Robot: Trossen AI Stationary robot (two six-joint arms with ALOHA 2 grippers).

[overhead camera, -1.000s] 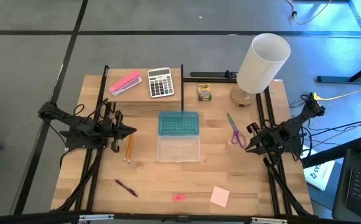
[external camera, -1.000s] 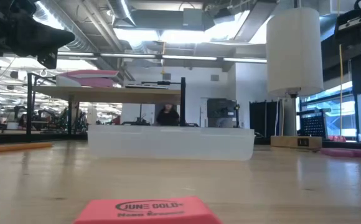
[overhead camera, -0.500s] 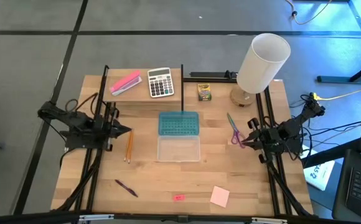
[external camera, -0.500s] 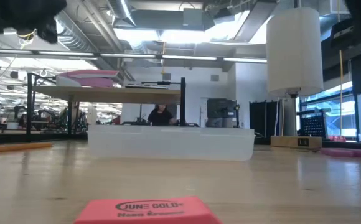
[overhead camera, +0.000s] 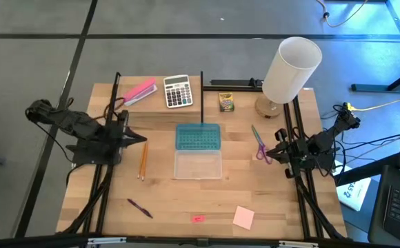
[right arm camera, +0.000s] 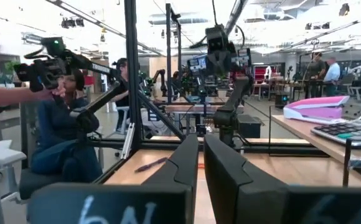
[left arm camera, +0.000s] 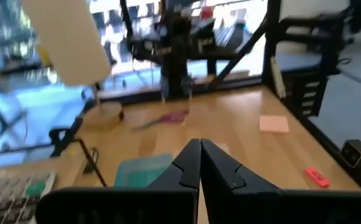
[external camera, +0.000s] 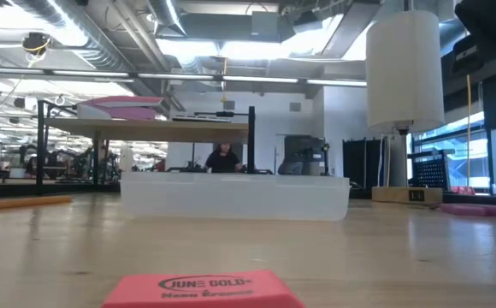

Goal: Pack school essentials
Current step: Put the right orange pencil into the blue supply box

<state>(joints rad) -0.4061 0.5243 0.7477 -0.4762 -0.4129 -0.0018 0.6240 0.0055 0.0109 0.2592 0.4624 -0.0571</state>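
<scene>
Two orange pencils (overhead camera: 143, 162) lie on the table just near of my left gripper (overhead camera: 142, 140), which hovers shut above the left side and touches nothing. Purple-handled scissors (overhead camera: 259, 145) lie flat next to my right gripper (overhead camera: 267, 153), shut and level at the right side. The crayon box (overhead camera: 226, 102) stands at the back. The dark pen (overhead camera: 139, 207), pink eraser (overhead camera: 198, 218) and pink sticky-note pad (overhead camera: 243, 217) lie along the near edge. In the left wrist view my shut fingers (left arm camera: 200, 165) point over the scissors (left arm camera: 165, 118), pad (left arm camera: 274, 124) and eraser (left arm camera: 316, 177).
A clear container (overhead camera: 198, 164) with its teal lid (overhead camera: 198, 136) behind it sits mid-table. A raised wooden shelf (overhead camera: 160, 105) at the back left carries a pink stapler (overhead camera: 138, 91) and a calculator (overhead camera: 178, 91). A white lamp (overhead camera: 291, 69) stands at the back right. People show in the room behind.
My left gripper has risen, staying shut, and has gone up out of the low view. My right gripper has turned a little at the wrist, its tips swinging toward the scissors. No object has moved.
</scene>
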